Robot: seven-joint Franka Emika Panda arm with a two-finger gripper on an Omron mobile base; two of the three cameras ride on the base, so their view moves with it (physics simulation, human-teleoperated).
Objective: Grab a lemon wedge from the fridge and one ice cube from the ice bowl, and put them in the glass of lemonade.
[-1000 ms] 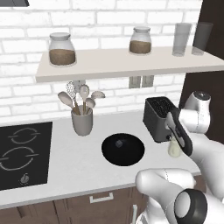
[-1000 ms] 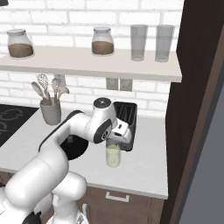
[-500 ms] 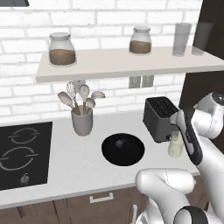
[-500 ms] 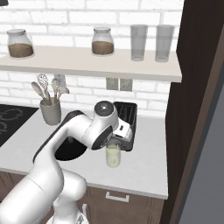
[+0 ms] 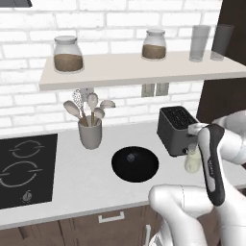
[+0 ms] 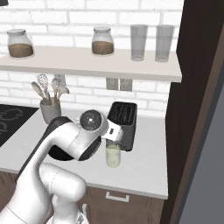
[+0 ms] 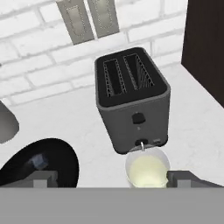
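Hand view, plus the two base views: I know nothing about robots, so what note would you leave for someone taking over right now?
Pincer: open, holding nothing, hovering just above the glass of lemonade.
Things: the glass stands on the counter right in front of the black toaster. The ice bowl sits beside them, with one pale cube inside.
Done: unclear. The lemonade's surface looks plain, with no wedge or ice showing in it.
Left, probably: pick up the cube and drop it in the glass, then fetch the lemon wedge from the fridge and add it.
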